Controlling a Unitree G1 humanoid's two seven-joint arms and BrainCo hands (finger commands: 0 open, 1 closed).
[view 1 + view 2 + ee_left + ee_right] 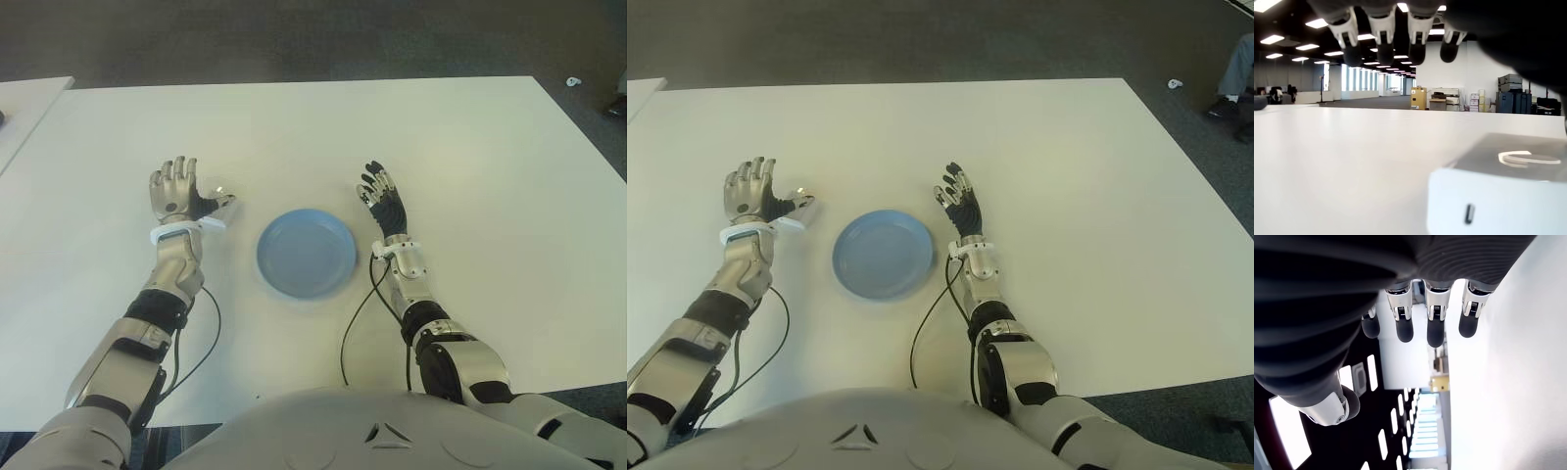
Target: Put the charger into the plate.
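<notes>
**Charger under the left hand, not yet gripped; plate waits empty**

Table [323, 127]: broad, white, smooth top. Low friction likely, so a small block could skate if nudged from one side.

Plate [306, 253]: pale blue, round, shallow rim, between the two forearms and near the robot's body. Nothing in it.

Right hand [384, 204]: just beside the plate on its right, palm edge-on, fingers straight and spread. Holds nothing; the right wrist view shows only bare fingers and thumb, table and the room beyond.

Left hand [178, 192]: left of the plate, a little apart from it, fingers extended, thumb out toward the plate. Unclenched, no grasp. In the left wrist view the fingertips [1383, 29] hang above and clear of the charger.

Charger [1498, 196]: small white block with a grey-looking top face bearing a pale mark and a slot on the side facing the wrist camera. It lies on the table below the left palm; in the eye views only a sliver shows by the thumb [221, 203].

Handling, as judged: rigid, light, glossy plastic shell, hence slippery; not fragile. Best hold is thumb against fingers across two opposite flat sides, squarely, so it does not squirt out. The carry to the plate is short.
</notes>
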